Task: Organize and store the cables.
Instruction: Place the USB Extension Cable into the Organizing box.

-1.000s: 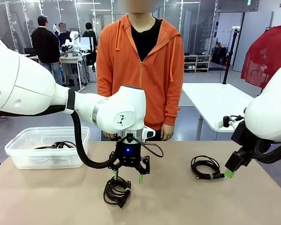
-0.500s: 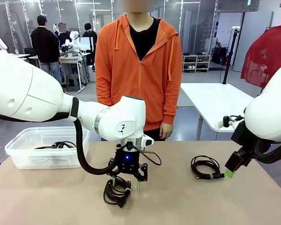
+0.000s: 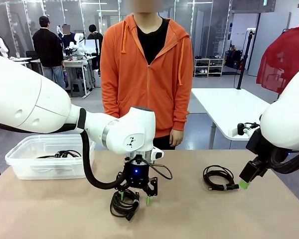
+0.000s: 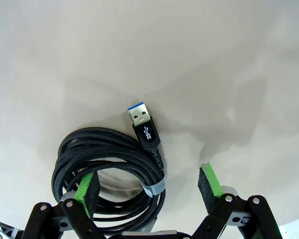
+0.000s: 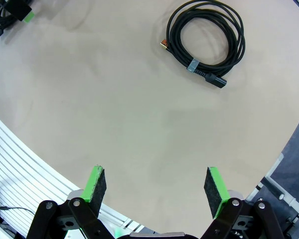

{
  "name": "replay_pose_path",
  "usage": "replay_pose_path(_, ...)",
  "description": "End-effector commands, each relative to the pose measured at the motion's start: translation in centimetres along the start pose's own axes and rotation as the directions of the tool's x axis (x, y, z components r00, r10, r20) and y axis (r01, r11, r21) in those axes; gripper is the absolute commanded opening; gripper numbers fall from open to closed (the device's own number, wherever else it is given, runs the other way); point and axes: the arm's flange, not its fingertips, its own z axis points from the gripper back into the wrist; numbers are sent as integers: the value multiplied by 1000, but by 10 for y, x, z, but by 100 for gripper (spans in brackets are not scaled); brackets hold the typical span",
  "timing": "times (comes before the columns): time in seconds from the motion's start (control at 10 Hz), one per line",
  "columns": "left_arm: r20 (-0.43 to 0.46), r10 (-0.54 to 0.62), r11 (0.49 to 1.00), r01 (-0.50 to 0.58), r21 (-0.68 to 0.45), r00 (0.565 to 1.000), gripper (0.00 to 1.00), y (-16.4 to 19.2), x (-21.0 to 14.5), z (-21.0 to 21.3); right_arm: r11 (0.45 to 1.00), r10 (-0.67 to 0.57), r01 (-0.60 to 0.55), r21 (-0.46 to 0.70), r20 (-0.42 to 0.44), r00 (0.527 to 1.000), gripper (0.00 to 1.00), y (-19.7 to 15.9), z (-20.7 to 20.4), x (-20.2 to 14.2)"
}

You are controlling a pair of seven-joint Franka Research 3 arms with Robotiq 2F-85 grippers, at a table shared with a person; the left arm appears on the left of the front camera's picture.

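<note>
At the near middle of the table, a coiled black cable is laid flat, bound by a grey tie, with its blue-tongued USB plug left free. The left gripper is held low over this coil with its jaws spread wide. One green pad is seen within the coil's loop and the other over bare table just beside it, so the tied strands are straddled but not clamped.

Toward the table's right side, a second coiled cable is laid flat. The right gripper is hung near it above the table, spread fully apart, with nothing held.

At the table's far left end a clear plastic bin is set, and another cable is seen inside it. Beyond the table's far edge a person in an orange hooded jacket is stood, arms hung down.
</note>
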Motion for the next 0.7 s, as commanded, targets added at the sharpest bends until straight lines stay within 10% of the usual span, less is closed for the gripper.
replay_pose_path(0.0, 16, -6, 1000, 6, 5, 1000, 100, 1, 5, -6, 1000, -24, 24, -17, -2, 1000, 100, 0, -2, 1)
replay_pose_path(0.3, 26, -23, 1000, 23, 7, 999, 10, 2, 5, -5, 1000, -24, 24, -17, -2, 1000, 100, 0, -2, 1)
replay_pose_path(0.6, 17, -24, 1000, 24, 15, 1000, 0, 0, 2, -4, 1000, -24, 24, -17, -2, 1000, 100, 0, -2, 1)
